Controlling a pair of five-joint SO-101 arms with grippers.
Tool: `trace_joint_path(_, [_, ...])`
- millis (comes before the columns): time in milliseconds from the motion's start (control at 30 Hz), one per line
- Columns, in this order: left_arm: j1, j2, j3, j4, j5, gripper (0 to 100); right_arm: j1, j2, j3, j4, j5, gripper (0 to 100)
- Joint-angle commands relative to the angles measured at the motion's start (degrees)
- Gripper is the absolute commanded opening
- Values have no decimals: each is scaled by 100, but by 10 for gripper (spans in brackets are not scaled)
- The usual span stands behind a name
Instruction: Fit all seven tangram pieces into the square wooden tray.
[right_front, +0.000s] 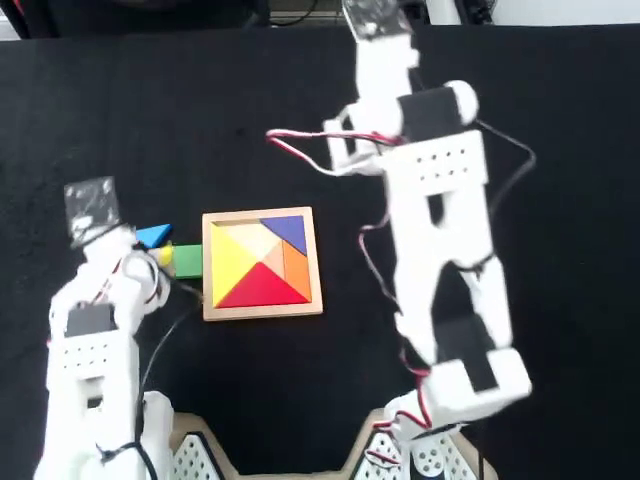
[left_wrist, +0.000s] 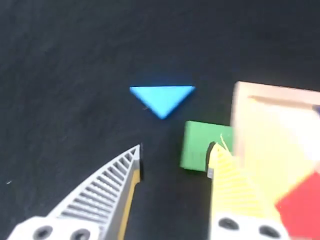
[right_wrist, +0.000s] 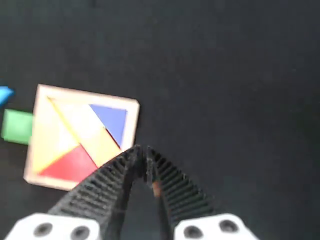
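Observation:
The square wooden tray lies mid-table holding yellow, red, orange, blue and pale pieces. A green square rests on the cloth against the tray's left side, and a light blue triangle lies just beyond it. My left gripper is open and low over the cloth. Its yellow finger overlaps the edge of the green square, with the blue triangle ahead and the tray alongside. My right gripper is shut and empty, held high to the right of the tray.
Black cloth covers the table. The right arm stretches tall along the right side of the tray, with red and white cables hanging near it. The left arm stands at the lower left. Both arm bases sit at the near edge.

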Motion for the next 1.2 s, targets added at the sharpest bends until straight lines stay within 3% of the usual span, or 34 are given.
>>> trace_joint_path(0, [505,396,-1947,1486,-914,224,554,-558,1121,-220,264,42])
trace_joint_path(200, [919,1143,-3442,3411,-4070,225,1178,-1332,3477,-1495,624,124])
trace_joint_path(367, [602,1565,-3477,3490,-6127,232,1160,-2457,5560,-2813,571,124])
trace_joint_path(433, [514,1811,-3486,3473,-6681,288,1187,-2879,6316,-3446,571,124])
trace_joint_path(633, [453,2831,-3495,2611,-7262,307,1451,-3248,7723,-5152,571,126])
trace_joint_path(967, [576,4492,-4127,1925,-8554,303,2558,-1719,7688,-6787,88,125])
trace_joint_path(1167, [743,5345,-4699,1908,-8571,303,2673,-769,6686,-6110,53,124])
